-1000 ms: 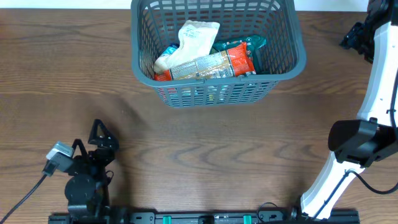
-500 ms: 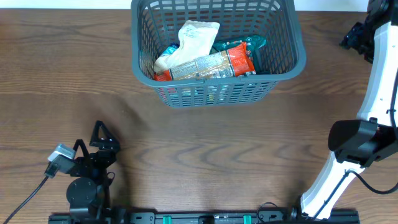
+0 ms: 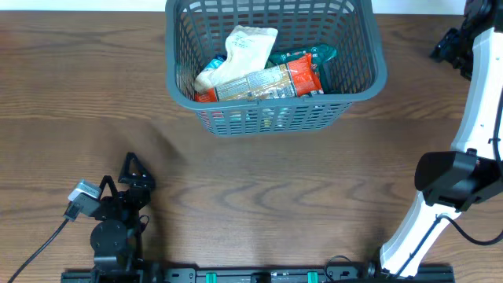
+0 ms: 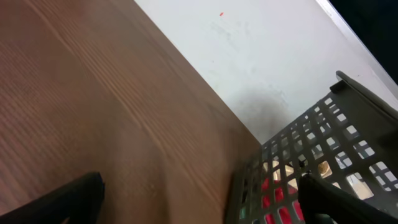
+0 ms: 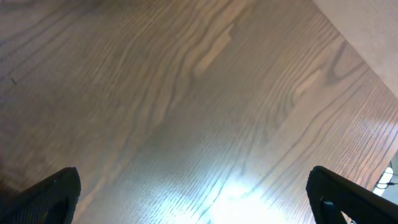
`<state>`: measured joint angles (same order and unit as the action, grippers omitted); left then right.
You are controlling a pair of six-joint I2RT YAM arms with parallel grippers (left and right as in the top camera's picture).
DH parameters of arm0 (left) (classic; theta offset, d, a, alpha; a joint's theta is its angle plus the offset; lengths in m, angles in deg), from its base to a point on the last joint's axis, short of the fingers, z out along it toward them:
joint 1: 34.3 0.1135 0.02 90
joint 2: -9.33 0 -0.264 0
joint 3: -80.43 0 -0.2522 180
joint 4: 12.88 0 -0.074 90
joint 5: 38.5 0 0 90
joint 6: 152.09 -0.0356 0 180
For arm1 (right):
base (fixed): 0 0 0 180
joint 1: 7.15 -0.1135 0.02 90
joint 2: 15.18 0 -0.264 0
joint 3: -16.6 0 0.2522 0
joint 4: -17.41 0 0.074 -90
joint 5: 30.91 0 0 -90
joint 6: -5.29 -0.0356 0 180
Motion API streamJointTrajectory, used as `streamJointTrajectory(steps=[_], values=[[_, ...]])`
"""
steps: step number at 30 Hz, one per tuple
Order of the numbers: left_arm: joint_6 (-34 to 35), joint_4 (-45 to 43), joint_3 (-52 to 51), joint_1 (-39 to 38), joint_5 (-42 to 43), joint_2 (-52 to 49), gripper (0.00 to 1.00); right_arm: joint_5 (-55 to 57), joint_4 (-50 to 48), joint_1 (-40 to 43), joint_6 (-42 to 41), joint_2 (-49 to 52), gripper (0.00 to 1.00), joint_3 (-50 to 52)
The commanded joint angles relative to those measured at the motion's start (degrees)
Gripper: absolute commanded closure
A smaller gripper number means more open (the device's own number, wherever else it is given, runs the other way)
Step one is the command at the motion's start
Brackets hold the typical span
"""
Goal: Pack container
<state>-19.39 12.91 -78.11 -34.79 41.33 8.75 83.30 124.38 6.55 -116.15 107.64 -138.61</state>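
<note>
The dark grey lattice container (image 3: 355, 80) stands at the back middle of the table. It holds a white pouch (image 3: 247, 45), an orange-red packet (image 3: 275, 80) and a teal packet (image 3: 318, 55). The container's slotted corner also shows in the left wrist view (image 4: 311, 168). My left gripper (image 3: 132, 171) sits low at the front left, well apart from the container; its fingers (image 4: 199, 202) are spread wide with nothing between them. My right gripper (image 3: 449, 47) is at the far right edge, its fingers (image 5: 199, 199) wide apart over bare wood, empty.
The white right arm (image 3: 471, 118) rises along the right side of the table. A cable (image 3: 39, 244) trails from the left arm at the front left. A rail (image 3: 259, 275) runs along the front edge. A white wall (image 4: 261, 56) lies behind the table.
The left arm has shifted slightly to the right. The container, its contents and the right arm have not moved.
</note>
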Motion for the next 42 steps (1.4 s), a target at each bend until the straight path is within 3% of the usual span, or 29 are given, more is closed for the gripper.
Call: streamJointTrajectory(steps=[1,26,30,42], values=[[0.55,-0.66,-1.55,-0.26,0.79,0.48,0.01,0.81,0.02,-0.17,-0.68,-0.61,0.01,0.13],[0.26,-2.32,-4.7,-0.24,0.48,0.48,0.01,0.81,0.02,-0.17,-0.68,-0.61,0.01,0.13],[-9.68,-2.32,-4.7,-0.24,0.66,0.48,0.02,0.81,0.02,-0.17,-0.68,-0.61,0.01,0.13],[-50.56,-2.29,-4.7,-0.24,0.7,0.48,0.01,0.81,0.02,-0.17,-0.68,-0.61,0.01,0.13]])
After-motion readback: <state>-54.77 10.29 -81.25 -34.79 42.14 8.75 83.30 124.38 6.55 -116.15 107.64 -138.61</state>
